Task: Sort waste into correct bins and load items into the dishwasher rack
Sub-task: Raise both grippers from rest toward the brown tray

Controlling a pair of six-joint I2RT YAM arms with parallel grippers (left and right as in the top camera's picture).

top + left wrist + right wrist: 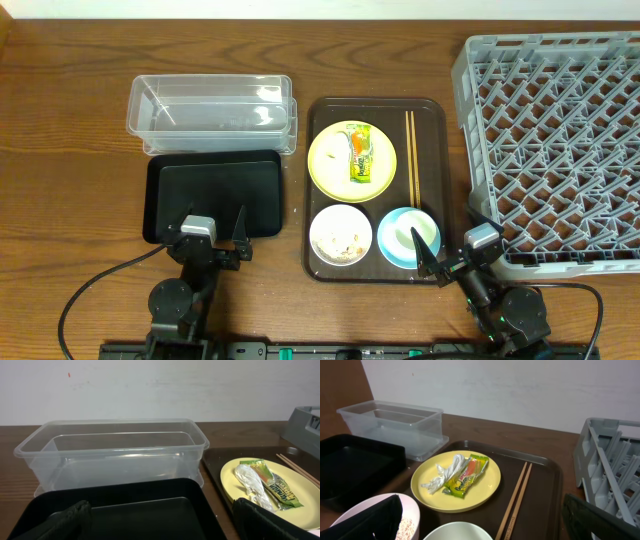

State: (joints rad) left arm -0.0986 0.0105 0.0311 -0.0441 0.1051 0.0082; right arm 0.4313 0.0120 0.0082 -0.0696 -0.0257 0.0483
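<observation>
Two claws, left and right, both spread apart, empty, flanking the brown serving tray.

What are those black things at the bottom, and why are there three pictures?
They are two robot arms. One picture looks down from above; the other two come from small cameras on each wrist. The left hand and the right hand are both open and hold nothing. On the table lie a clear tub, a black tray, a brown serving tray and a big grey rack. On the serving tray sit a yellow plate with a snack wrapper and a white scrap, a white bowl with crumbs, a blue bowl and chopsticks.
</observation>
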